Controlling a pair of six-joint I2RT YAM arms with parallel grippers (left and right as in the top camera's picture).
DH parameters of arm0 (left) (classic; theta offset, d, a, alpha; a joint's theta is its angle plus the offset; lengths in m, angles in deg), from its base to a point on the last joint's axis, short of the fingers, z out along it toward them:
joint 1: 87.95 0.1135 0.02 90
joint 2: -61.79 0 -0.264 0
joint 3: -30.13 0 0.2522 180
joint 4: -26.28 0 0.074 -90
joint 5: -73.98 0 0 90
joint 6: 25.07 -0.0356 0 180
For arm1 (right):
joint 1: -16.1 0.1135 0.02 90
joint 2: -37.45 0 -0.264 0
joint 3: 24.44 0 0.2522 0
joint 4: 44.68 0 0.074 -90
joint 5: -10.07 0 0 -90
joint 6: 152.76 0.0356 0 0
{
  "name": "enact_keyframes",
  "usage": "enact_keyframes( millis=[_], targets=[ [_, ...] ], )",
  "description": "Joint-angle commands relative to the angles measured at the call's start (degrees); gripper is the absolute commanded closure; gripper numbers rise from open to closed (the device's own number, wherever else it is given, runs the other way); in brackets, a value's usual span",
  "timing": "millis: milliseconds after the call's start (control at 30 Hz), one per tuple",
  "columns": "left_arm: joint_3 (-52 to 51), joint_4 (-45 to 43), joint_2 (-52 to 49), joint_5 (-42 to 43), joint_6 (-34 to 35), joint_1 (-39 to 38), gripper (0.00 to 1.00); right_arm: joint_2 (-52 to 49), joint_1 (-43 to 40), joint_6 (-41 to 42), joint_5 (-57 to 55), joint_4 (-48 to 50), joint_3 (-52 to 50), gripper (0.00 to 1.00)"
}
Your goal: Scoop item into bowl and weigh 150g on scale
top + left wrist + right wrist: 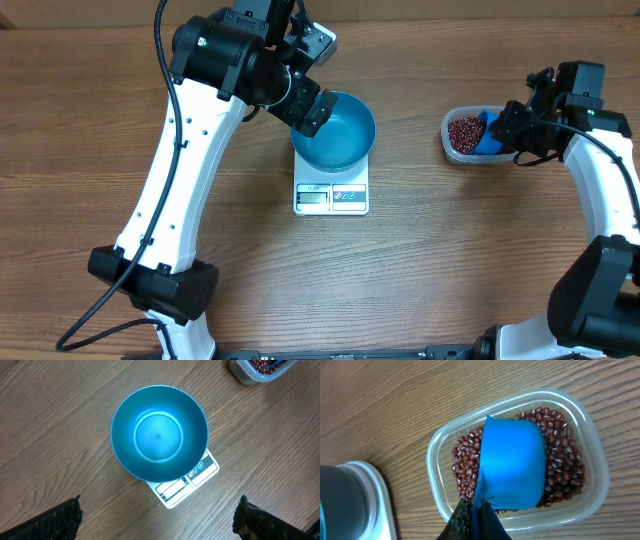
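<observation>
The light blue bowl (pixel 336 130) (pixel 159 433) stands empty on the white scale (pixel 331 197) (pixel 183 485). High above it hangs my left gripper (pixel 305 110) (pixel 160 522), open with nothing between its fingers. At the right, the dark red-brown beans (pixel 463 132) (pixel 465 462) fill a clear tub (pixel 452 150) (pixel 440 495). My right gripper (pixel 510 125) (pixel 479 519) is shut on the handle of a blue scoop (pixel 490 137) (pixel 512 462). The scoop's underside faces up, its cup lying over the beans.
The bowl and scale also show at the left edge of the right wrist view (pixel 350 502). The wooden table (pixel 430 270) surrounds everything. The left arm (pixel 180 170) crosses the left half and the right arm (pixel 610 190) stands along the right edge.
</observation>
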Motion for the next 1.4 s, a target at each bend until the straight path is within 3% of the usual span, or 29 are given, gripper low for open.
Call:
enact_keyframes(
  millis=[0, 267, 667, 1367],
  targets=[
    [1.16, 0.0, 1.36, 0.85, -1.07, 0.26, 0.0, -1.31, 0.2, 0.61, 3.54, -0.17, -0.44, 0.96],
    [1.16, 0.0, 1.36, 0.85, -1.07, 0.26, 0.0, -1.31, -0.52, 0.44, 4.11, -0.13, -0.44, 0.96],
    [1.16, 0.0, 1.36, 0.87, -1.05, 0.26, 0.01, -1.31, -6.23, -5.73, 16.11, -0.87, -0.44, 0.96],
    [1.16, 0.63, 1.36, 0.87, -1.07, 0.26, 0.0, -1.31, -6.34, -5.64, 16.13, -4.5, -0.46, 0.96]
  ],
)
